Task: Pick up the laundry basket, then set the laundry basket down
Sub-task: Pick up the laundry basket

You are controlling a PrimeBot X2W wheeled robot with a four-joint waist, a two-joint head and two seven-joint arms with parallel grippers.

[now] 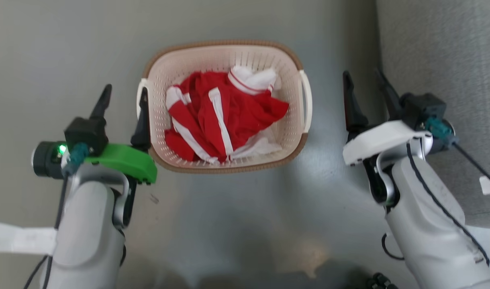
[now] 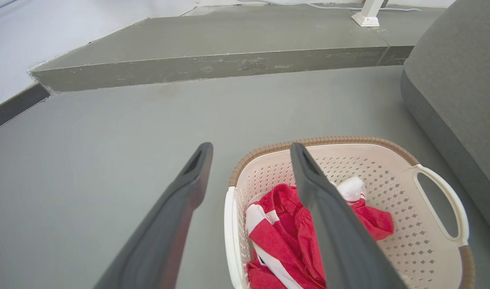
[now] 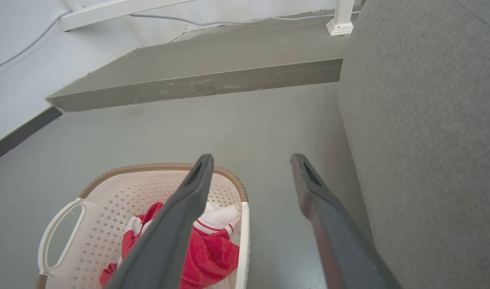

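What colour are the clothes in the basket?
Red with white stripes, the clothes in the laundry basket; head view shows it best.

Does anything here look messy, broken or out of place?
Nothing stands out. The laundry basket sits upright on the grey floor, the red-and-white clothes crumpled inside it, none spilled over the rim.

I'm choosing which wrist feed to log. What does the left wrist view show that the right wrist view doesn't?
Left wrist view: the left tool, open, one finger over the floor, one over the laundry basket, plus its right loop handle. Right wrist view: the right tool, open, the left loop handle, and a white rail along the wall. Both: the basket, red-and-white clothing inside it, the raised grey step and grey upholstery.
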